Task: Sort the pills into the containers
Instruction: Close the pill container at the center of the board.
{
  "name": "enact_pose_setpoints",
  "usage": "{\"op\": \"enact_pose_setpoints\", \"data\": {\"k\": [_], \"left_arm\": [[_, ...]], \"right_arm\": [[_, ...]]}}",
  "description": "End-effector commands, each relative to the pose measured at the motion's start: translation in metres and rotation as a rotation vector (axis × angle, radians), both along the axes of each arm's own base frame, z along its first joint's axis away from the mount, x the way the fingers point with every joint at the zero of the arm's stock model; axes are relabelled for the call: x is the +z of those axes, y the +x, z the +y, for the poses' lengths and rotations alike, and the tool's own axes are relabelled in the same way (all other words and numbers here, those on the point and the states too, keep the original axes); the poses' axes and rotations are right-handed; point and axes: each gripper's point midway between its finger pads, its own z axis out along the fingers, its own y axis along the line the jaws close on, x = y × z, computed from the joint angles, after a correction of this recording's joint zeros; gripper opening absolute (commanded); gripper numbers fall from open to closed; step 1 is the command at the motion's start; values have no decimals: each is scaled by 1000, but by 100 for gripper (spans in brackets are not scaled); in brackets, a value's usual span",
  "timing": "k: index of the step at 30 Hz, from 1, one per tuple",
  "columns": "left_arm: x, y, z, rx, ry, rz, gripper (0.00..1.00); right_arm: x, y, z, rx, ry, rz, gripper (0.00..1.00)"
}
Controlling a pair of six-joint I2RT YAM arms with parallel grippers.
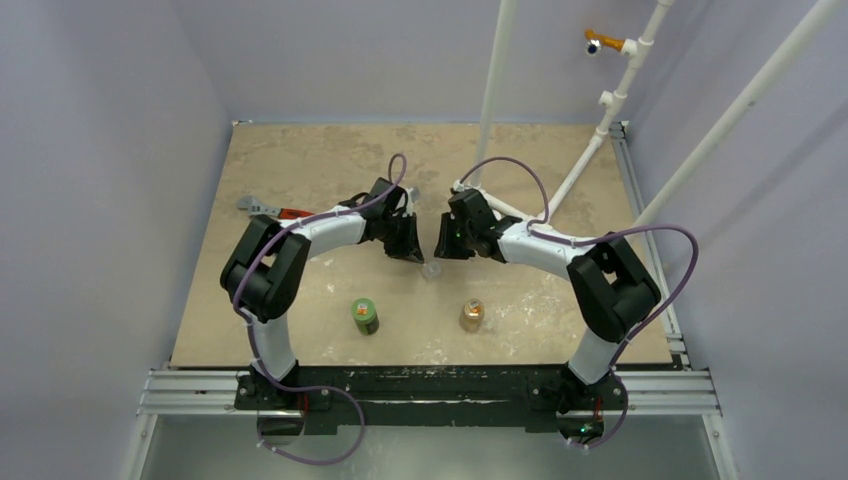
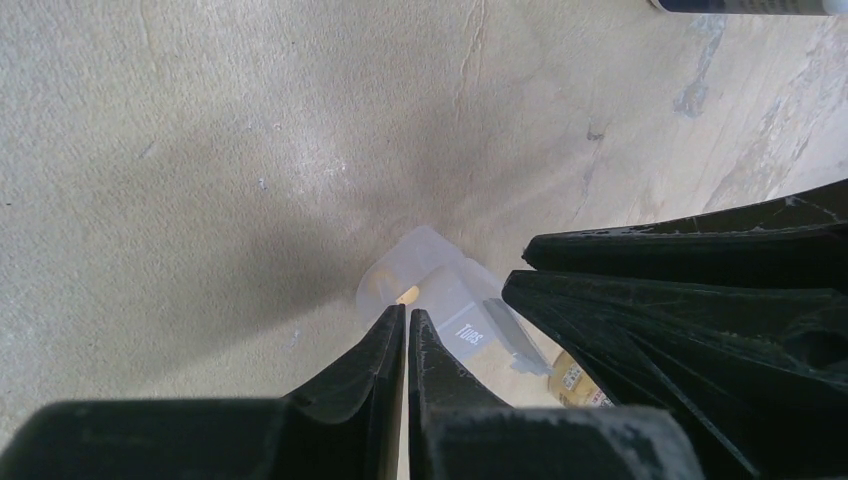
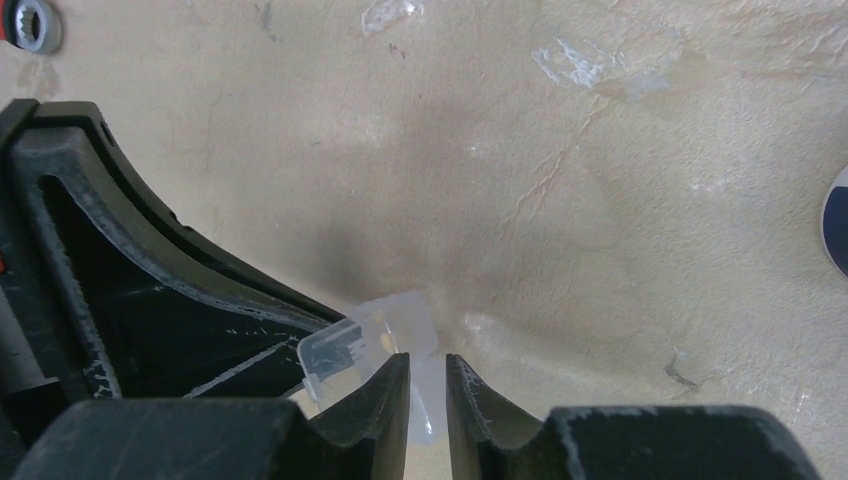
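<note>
The container (image 2: 440,290) is a small clear plastic case with a flap marked "Tues." It lies mid-table (image 1: 432,270) between both grippers. A small pale-orange pill (image 2: 407,295) lies inside it, also visible from the right wrist (image 3: 385,343). My left gripper (image 2: 407,316) is shut, its tips just above the case beside that pill, with nothing visible between them. My right gripper (image 3: 428,362) is slightly open at a translucent edge of the container (image 3: 395,320), which fills the narrow gap between its fingers. The open lid (image 3: 335,355) stands to the left, against the left gripper.
A green bottle (image 1: 365,315) and a tan-orange bottle (image 1: 472,315) stand nearer the arm bases. A dark white-capped bottle (image 2: 740,5) lies further off. A metal tool with a red part (image 1: 268,209) lies at the left. White poles (image 1: 495,90) rise at the back.
</note>
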Motion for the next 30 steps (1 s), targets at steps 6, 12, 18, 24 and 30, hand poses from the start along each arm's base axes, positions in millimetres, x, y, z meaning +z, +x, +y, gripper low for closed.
{"op": "enact_pose_setpoints", "data": {"k": [6,12,18,24,30], "left_arm": [[20,6,-8,-19,-31,-37,3],[31,6,-5,-16,-26,-61,3],[43,3,3,-6,-18,-91,6],[42,-4,17,3,18,-91,6],[28,-12,22,9,41,-58,1]], "right_arm": [[4,3,-11,-51,13,2,23],[9,7,-22,-83,5,-4,23],[17,9,-27,-103,20,-25,24],[27,11,-21,-64,39,-53,27],[7,10,-26,-66,-8,-17,17]]}}
